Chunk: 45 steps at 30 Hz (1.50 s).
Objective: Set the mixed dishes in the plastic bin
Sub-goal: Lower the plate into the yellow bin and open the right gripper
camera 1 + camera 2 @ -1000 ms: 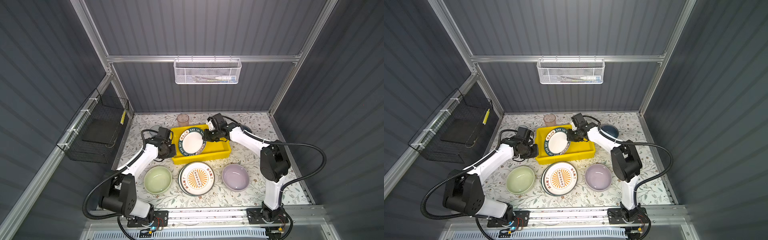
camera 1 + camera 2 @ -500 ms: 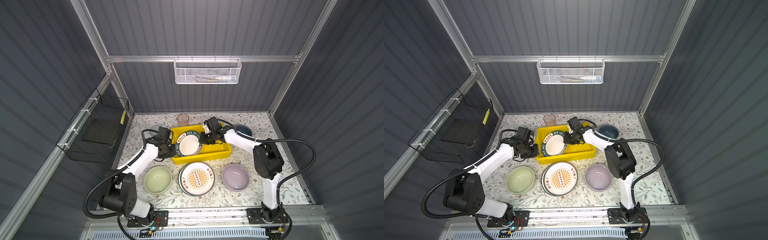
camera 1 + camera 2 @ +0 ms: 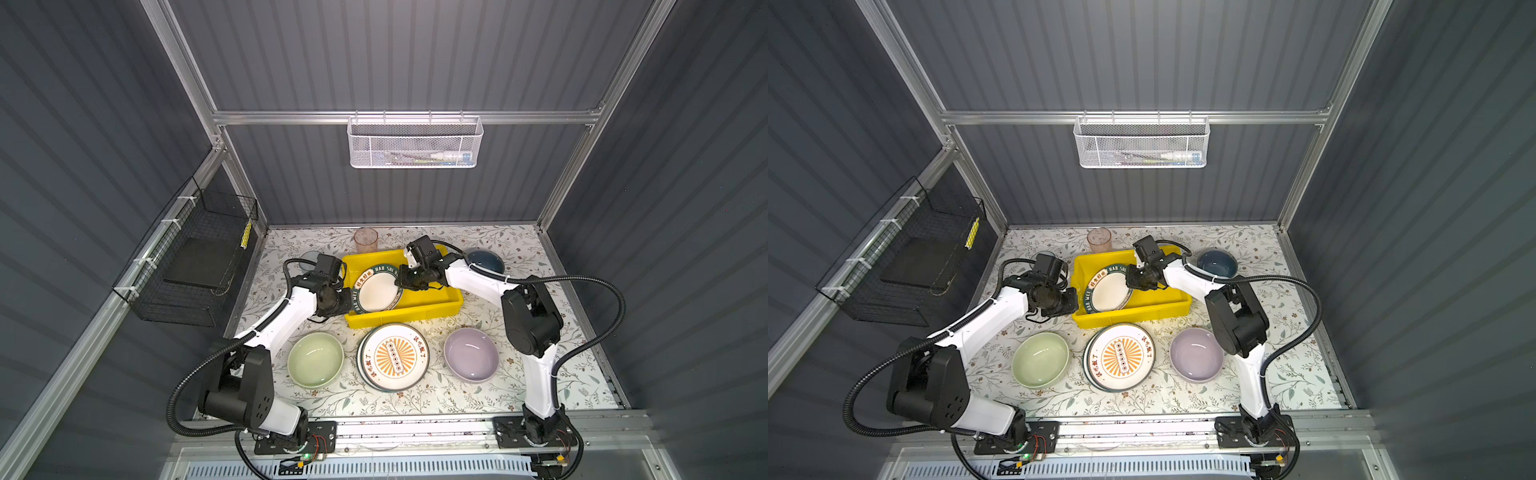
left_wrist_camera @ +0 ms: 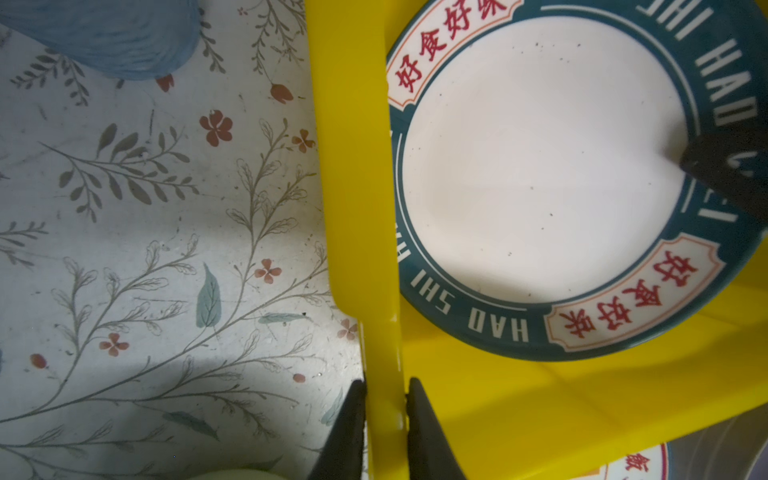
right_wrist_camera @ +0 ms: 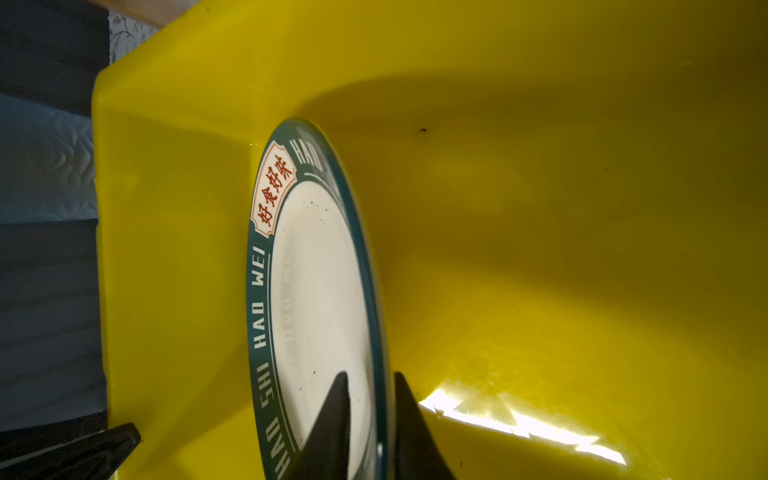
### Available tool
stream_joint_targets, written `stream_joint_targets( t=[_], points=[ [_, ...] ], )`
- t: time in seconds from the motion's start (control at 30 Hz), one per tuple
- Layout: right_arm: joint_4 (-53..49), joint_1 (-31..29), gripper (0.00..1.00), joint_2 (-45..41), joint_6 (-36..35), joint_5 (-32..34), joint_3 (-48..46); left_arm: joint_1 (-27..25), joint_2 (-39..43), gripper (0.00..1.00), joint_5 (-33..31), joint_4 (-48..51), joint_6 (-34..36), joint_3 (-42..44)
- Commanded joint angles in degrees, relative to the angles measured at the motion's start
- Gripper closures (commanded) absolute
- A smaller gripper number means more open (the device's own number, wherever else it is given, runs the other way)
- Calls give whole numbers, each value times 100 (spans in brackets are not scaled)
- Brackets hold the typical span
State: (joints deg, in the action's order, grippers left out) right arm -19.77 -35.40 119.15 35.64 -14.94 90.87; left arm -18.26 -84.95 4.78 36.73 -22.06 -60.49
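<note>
Left gripper (image 4: 384, 382): clamping the yellow bin (image 3: 415, 309) by its wall, near the 8 o'clock corner.
Right gripper (image 5: 370, 374): straddling the green-rimmed plate (image 3: 376, 291) at its 3 o'clock rim; cannot tell whether it is squeezing or loose.
Green-rimmed plate: lying tilted inside the yellow bin, leaning toward the 9 o'clock wall.
Sunburst plate (image 3: 394, 356): sitting outside, at the bin's 6 o'clock.

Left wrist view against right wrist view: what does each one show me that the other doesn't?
Only left wrist: the left gripper clamped on the side wall of the bright yellow plastic bin, plus floral tabletop outside it. Only right wrist: both fingers of the right gripper either side of the rim of the round green-rimmed lettered plate, grip unclear. Both: that plate, tilted inside the bin.
</note>
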Motion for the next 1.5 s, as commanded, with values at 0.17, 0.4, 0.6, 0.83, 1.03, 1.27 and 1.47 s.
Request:
stream_joint_targets(
  t=[0.17,0.4,0.6,0.83,1.03,1.27,1.47],
  points=[
    [-197,-84,66,213,-131,155,253,10,-145,80,287,-7,44,-148],
    [-688,-152,59,343,-357,553,519,8,-145,80,287,14,44,-187],
    [-834,-204,53,466,-415,648,651,16,-145,80,320,5,44,-198],
    [-1057,-231,47,570,-511,863,800,16,-131,80,313,27,45,-235],
    [-1274,-259,41,627,-640,1177,923,16,-137,80,322,27,52,-244],
    [-1373,-266,35,618,-681,1305,939,14,-117,80,322,68,70,-251],
    [-1445,-270,32,476,-766,1355,926,16,-66,77,296,128,74,-280]
  ],
)
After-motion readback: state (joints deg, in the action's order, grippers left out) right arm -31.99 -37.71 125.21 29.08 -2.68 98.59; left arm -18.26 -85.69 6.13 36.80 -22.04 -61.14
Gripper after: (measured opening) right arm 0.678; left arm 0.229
